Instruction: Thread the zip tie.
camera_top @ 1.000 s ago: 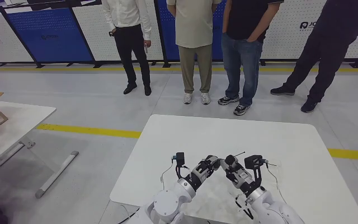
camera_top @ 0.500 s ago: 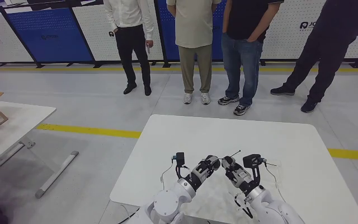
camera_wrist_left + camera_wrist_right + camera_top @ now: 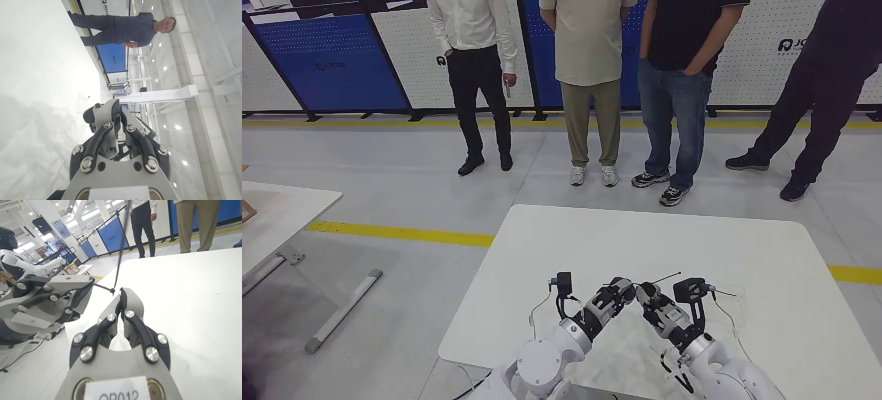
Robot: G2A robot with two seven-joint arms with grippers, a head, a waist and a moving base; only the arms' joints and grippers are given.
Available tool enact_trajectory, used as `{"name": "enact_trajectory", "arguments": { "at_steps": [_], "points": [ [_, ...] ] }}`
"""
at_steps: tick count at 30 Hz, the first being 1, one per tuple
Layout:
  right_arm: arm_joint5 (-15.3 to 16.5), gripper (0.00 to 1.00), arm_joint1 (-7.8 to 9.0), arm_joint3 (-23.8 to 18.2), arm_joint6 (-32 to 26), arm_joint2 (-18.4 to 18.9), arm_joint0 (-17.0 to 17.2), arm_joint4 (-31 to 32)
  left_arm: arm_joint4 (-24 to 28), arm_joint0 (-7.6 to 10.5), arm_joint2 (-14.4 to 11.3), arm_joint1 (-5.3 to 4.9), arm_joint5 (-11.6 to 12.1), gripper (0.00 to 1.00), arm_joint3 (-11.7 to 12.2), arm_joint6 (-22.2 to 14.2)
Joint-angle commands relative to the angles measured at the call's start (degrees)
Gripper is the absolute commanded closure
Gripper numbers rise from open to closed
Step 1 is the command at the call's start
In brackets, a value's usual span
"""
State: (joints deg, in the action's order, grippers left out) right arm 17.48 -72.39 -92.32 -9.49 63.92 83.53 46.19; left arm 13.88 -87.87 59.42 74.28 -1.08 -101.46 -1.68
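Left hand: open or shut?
Shut: the left hand grips the zip tie, whose strap emerges from between its closed jaws.

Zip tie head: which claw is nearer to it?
Right. The right claw sits shut just beside the zip tie head; the left claw grips the strap farther along.

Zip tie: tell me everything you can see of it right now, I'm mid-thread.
The zip tie is a thin black plastic-looking strap held above the white table. A short stretch runs from the shut left gripper to its small blocky head; from there a long length rises away, slightly bowed. The right gripper, shut, sits just beside the head; contact is unclear.
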Motion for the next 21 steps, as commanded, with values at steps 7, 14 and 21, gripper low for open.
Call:
{"name": "enact_trajectory", "arguments": {
  "at_steps": [7,14,21],
  "points": [
    [0.03,0.72,0.16,-1.10,-0.06,0.50,0.56,-0.07,0.00,0.00,0.00,0.00,0.00,1.00,0.00,0.00],
    [-0.54,0.74,0.16,-1.97,-0.25,0.46,0.36,-0.01,0.00,0.00,0.00,0.00,0.00,1.00,0.00,0.00],
    [-1.32,0.93,0.04,-1.39,-1.05,0.00,-0.51,-0.25,0.00,0.00,0.00,0.00,0.00,1.00,0.00,0.00]
  ]
}}
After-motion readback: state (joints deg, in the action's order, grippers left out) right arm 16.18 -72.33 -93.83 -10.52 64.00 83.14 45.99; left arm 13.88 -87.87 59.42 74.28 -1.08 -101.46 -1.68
